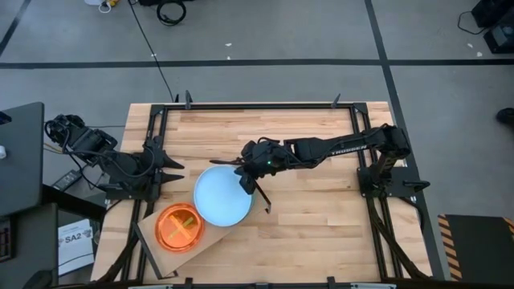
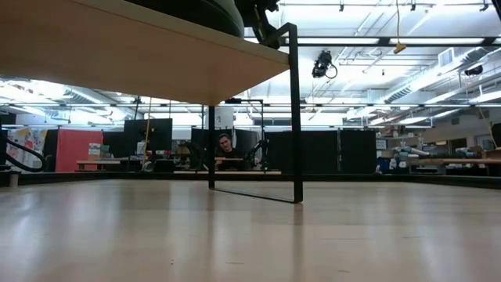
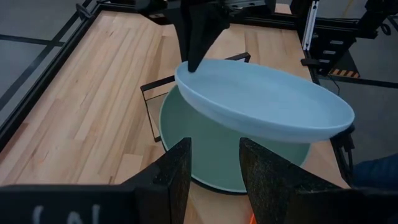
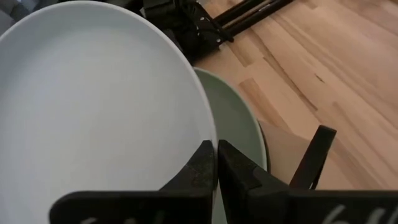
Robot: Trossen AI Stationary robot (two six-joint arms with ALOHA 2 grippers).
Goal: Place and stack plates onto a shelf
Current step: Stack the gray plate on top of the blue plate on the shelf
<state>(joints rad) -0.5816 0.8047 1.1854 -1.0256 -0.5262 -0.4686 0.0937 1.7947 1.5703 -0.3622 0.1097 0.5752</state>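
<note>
Light-blue plate, round, smooth, in rt pincer.

A grey floor crossed by dark tape lines surrounds the slatted tabletop; ceiling strip lights brighten a workshop beyond, where a person sits.

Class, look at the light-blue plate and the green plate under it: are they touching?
Apart. The left wrist view shows the light-blue plate, pinched at its rim by the right gripper, tilted above the green plate with a gap.
</note>
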